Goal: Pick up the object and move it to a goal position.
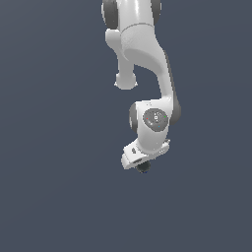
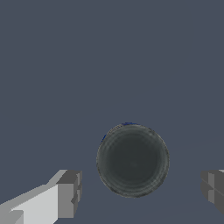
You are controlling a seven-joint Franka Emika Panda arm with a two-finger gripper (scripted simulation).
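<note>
The pincer [image 2: 139,189] is spread wide right now, with one grey pad [image 2: 70,192] on one side of the can and the other pad [image 2: 213,189] well over on the far side, neither one touching it as far as I can see. The object [image 2: 132,160] is a small upright can with a dark round lid, sitting pretty much in the gap between those pads, a bit nearer the first one, which reads to me like the arm has lined itself up so that closing would catch it across the middle. In the exterior view the can [image 1: 143,168] peeks out just under the white hand of the pincer [image 1: 141,161], at about 6 o'clock from the wrist joint [image 1: 155,119], so it's mostly hidden by the hand from that angle. The arm [image 1: 142,54] hangs down from 12 o'clock and bends at the wrist, pointing the hand straight down at the bench [image 1: 54,197], which is just a flat slate-blue surface with nothing else I can make out on it. There's a thin blue sliver at the can's edge in the wrist view, can't tell what that is. No goal marker shows anywhere. My guess is we're at the pre-grasp bit: lowering may be done or nearly so, squeeze comes next, and since it's round it could squirt out if the pads close off-centre.
</note>
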